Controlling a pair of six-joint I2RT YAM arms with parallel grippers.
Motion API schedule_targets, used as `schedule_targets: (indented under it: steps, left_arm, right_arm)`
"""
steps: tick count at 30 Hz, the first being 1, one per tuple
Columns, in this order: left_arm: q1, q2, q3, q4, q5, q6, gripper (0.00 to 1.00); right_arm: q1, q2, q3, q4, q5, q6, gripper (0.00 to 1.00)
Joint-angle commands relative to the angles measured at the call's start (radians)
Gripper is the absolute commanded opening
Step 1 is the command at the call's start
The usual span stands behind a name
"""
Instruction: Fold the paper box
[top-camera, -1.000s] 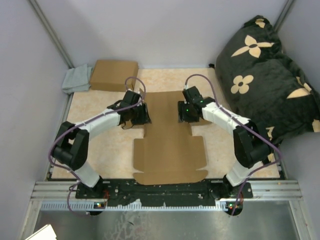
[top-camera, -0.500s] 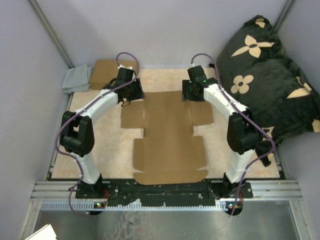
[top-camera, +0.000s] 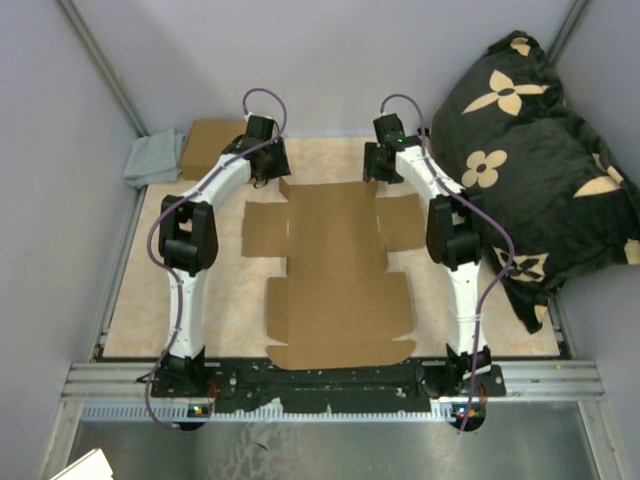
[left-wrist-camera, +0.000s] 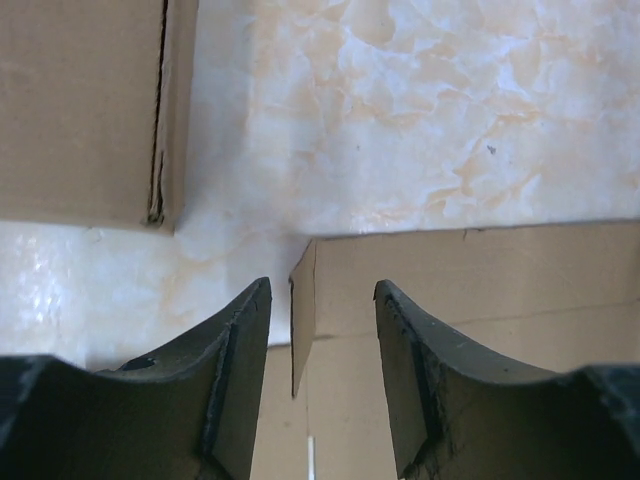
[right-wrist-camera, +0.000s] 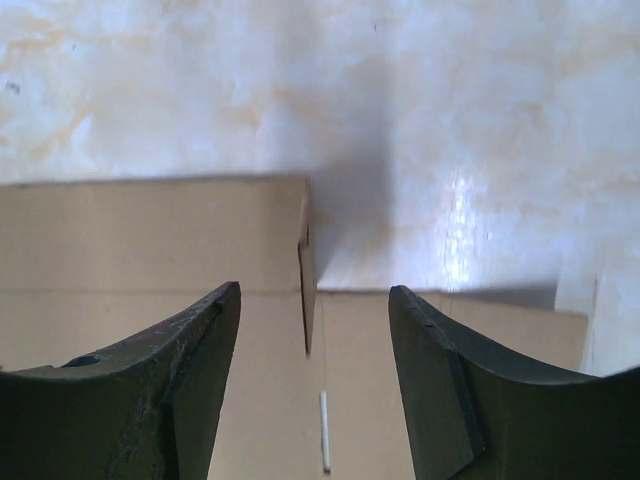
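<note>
Marbled table, grey walls — box flat at centre. Both the left gripper and right gripper gape over its far corners, holding nothing — from above, their fingers blur into dark.

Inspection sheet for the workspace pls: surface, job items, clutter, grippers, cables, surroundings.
Surface: marbled beige table, no damage seen.
Job's things: paper box flat, unfolded, flaps spread, centre.
Clutter: carton and grey cloth, far left corner.
Grippers: left gripper open, astride the box's far left corner; right gripper open, astride its far right corner.
Cables: purple cables looped above both wrists, no snag seen.
Surroundings: black flowered pillow at right edge; grey walls.
</note>
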Motion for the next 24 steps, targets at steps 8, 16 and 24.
schedule_targets:
  steps: [8, 16, 24]
  left_arm:
    - [0.025, 0.126, 0.133, -0.043, 0.003, 0.036, 0.5]
    - [0.025, 0.132, 0.127, -0.032, 0.075, 0.046, 0.16]
    - [0.025, 0.044, 0.074, -0.014, 0.11, 0.049, 0.0]
  right_arm:
    - [-0.006, 0.176, 0.275, -0.084, -0.011, -0.055, 0.57]
    - [-0.011, 0.188, 0.289, -0.095, -0.034, -0.057, 0.21]
    - [-0.012, 0.165, 0.294, -0.119, -0.047, -0.052, 0.0]
